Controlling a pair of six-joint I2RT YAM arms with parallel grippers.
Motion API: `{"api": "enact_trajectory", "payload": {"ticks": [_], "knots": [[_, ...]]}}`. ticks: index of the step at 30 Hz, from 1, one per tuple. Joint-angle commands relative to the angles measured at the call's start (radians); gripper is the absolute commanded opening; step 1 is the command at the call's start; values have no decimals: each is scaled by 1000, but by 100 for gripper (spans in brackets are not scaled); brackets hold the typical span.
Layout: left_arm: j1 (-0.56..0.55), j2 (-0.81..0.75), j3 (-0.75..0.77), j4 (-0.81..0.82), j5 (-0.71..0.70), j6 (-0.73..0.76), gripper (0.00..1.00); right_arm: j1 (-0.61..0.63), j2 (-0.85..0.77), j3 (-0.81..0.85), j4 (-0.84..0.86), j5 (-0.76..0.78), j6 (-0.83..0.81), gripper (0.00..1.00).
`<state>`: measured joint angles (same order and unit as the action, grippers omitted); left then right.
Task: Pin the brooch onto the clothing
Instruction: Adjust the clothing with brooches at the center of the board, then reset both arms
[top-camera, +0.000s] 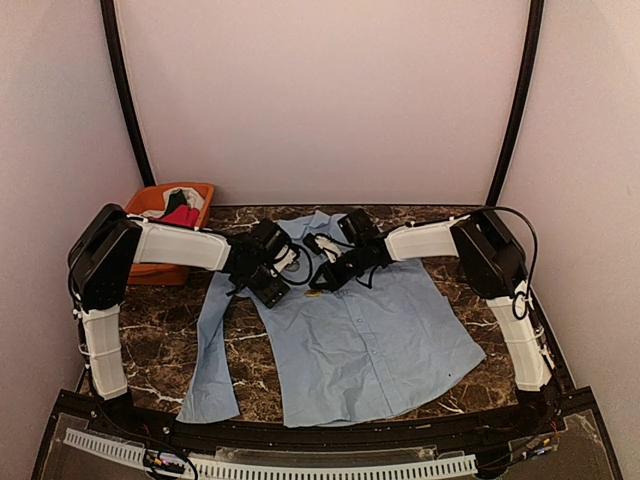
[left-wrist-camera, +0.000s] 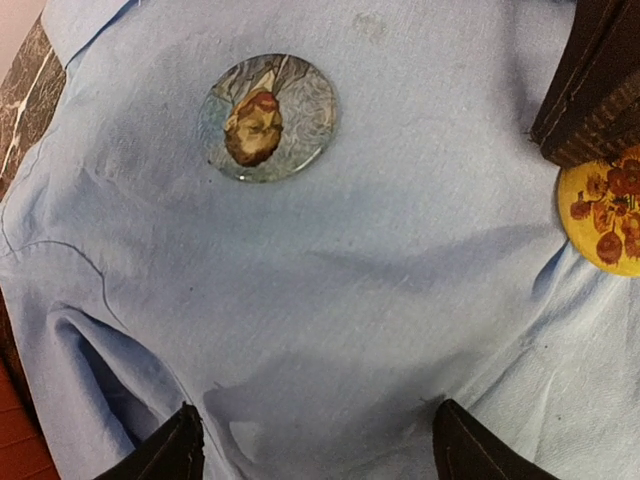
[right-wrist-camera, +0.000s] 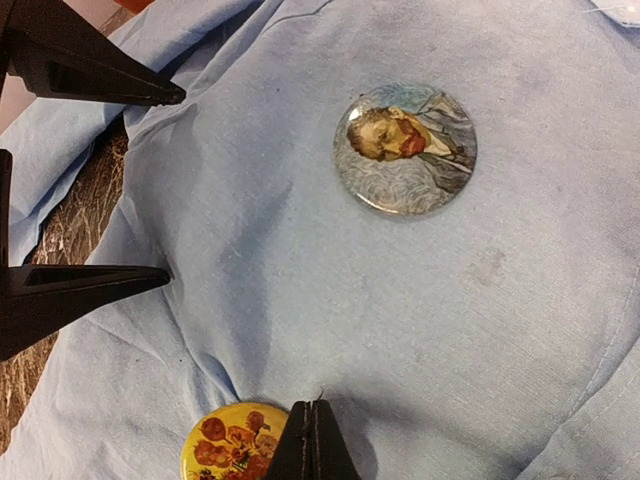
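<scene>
The clothing, a light blue shirt (top-camera: 370, 340), lies spread flat on the table. Two round brooches rest face up on its upper chest. One shows a painted portrait (left-wrist-camera: 267, 117) (right-wrist-camera: 405, 148); the other is yellow with sunflowers (right-wrist-camera: 228, 445) (left-wrist-camera: 605, 215) (top-camera: 313, 293). My right gripper (right-wrist-camera: 313, 405) (top-camera: 322, 280) is shut, its tips down on the fabric against the yellow brooch's right edge. Whether anything is pinched there I cannot tell. My left gripper (left-wrist-camera: 318, 420) (top-camera: 272, 285) stands open low over the shirt, near the portrait brooch, with only cloth between its fingers (right-wrist-camera: 90, 75).
An orange bin (top-camera: 170, 215) holding red, black and white garments sits at the back left. Dark marble tabletop (top-camera: 160, 340) shows around the shirt, and one sleeve (top-camera: 212, 350) trails toward the near left. Walls close in the back and sides.
</scene>
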<state>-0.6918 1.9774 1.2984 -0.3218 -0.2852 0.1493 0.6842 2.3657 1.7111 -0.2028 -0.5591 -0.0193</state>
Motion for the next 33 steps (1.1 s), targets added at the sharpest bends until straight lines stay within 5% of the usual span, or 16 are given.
{"api": "enact_trajectory", "payload": {"ticks": [1, 4, 6, 10, 13, 14, 15, 16, 25, 30, 33], "knots": [[2, -79, -29, -28, -32, -4, 80, -3, -42, -33, -35, 3, 11, 0], [2, -141, -26, -11, -71, -9, 81, -10, -146, -51, -33, 18, 19, 0], [2, -191, -18, -1, -96, -13, 83, -15, -235, -75, -41, 53, 46, 9], [2, -314, -6, -4, -131, -24, 95, -18, -459, -186, -69, 156, 45, 44], [2, -410, -21, -12, -111, -36, 98, -20, -642, -314, -95, 277, 51, 58], [3, -465, -29, -11, -95, -52, 99, -20, -709, -369, -87, 311, 57, 69], [3, -526, -54, -9, -69, -62, 99, -20, -783, -437, -69, 339, 71, 95], [3, -557, -69, 0, -55, -93, 99, -18, -855, -509, -39, 372, 84, 98], [10, -1005, -400, 118, 200, -198, 99, 49, -1520, -1002, 157, 383, 44, 99], [9, -1126, -526, 83, 164, -195, 99, 74, -1684, -1062, 51, 389, 0, 99], [9, -1159, -551, 67, 138, -190, 99, 80, -1627, -1054, 82, 303, -23, 98]]}}
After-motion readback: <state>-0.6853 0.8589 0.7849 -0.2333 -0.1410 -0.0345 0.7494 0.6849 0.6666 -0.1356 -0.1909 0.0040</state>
